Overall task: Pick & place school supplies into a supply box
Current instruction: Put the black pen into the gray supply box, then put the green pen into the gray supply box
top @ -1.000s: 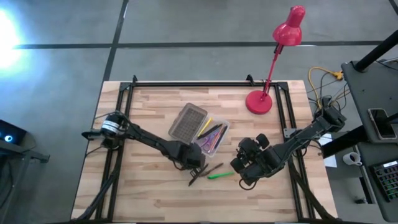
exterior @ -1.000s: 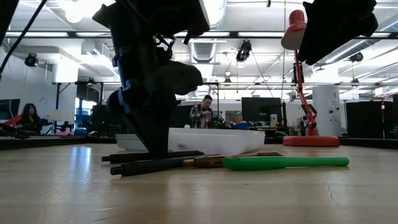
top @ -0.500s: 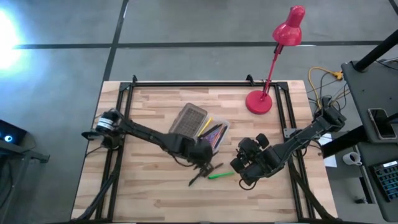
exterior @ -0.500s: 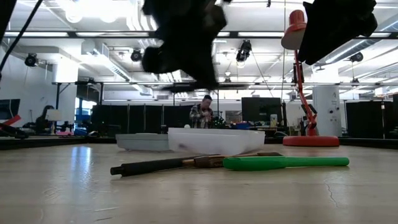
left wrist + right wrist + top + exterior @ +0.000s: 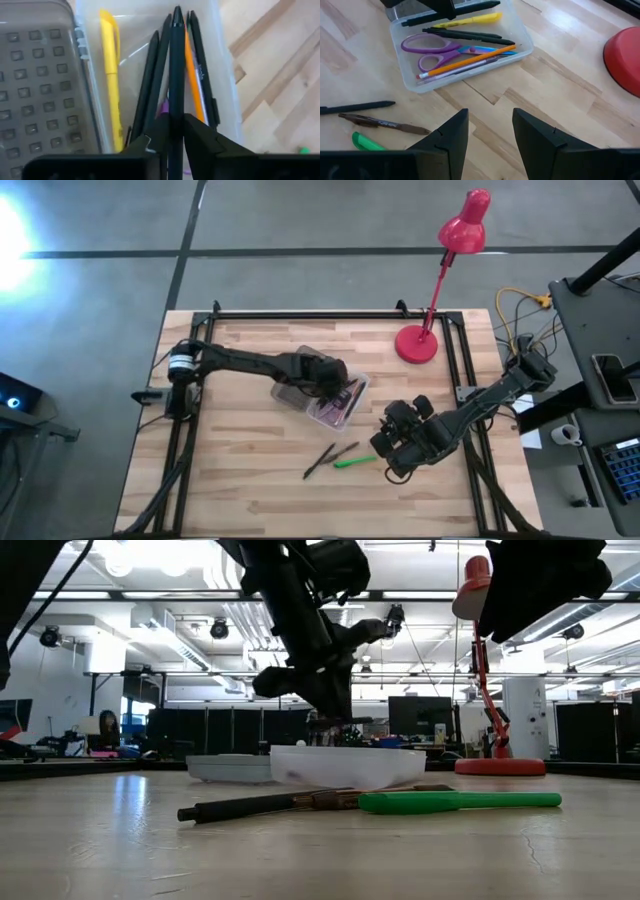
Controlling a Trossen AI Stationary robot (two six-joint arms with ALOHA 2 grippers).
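High view: our left gripper (image 5: 338, 388) hides much of the supply box (image 5: 345, 409) at the table's (image 5: 250, 490) middle. It has swung there from the loose pens, fingers clamped on a black pen (image 5: 176, 75) above the box. Our right gripper (image 5: 490, 131) waits open, right of the green pen (image 5: 354, 462). A red lamp (image 5: 440, 275) stands far right.
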